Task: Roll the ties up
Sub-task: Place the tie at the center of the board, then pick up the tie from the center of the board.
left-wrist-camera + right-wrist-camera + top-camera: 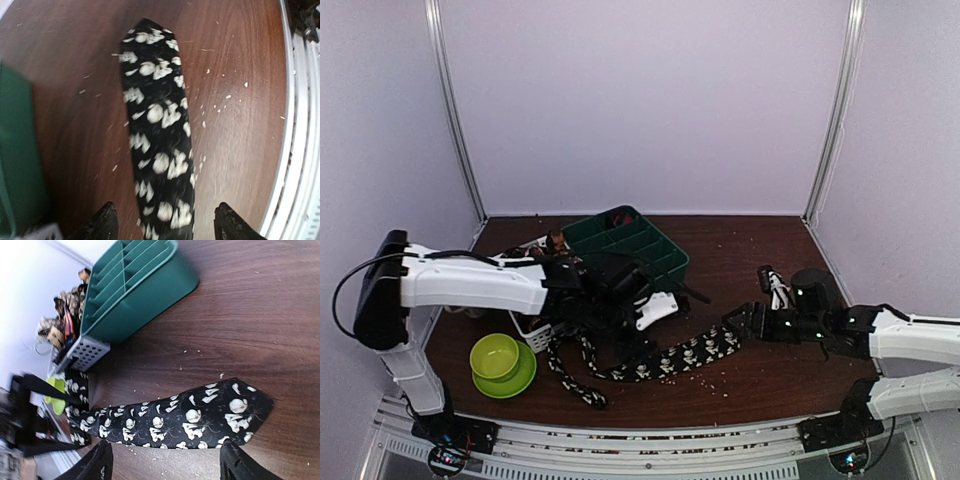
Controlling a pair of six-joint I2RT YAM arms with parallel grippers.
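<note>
Patterned tie and the two pincers, before rolling. The black tie with cream skulls and bones (695, 352) lies flat and unrolled on the counter (750, 260). In the top view its long axis runs from right of centre down to the lower left. Its broad pointed end is at the right and its narrow part trails toward the green bowl (498, 355).

The left pincer (167, 227) stands wide and empty. In its wrist view the tie runs lengthwise from the top centre down between the two fingertips, with bare counter on either side.

The right pincer (167, 465) is also wide and empty. In its wrist view the tie lies crosswise just above the fingertips, with the pointed end at the right of the frame.

The right arm is the nearer to the broad tip, and the left arm straddles the mid-length. A roll begun at the broad tip would probably travel along the axis toward the lower left. The green tray (640, 245) stands apart, above the tie.
</note>
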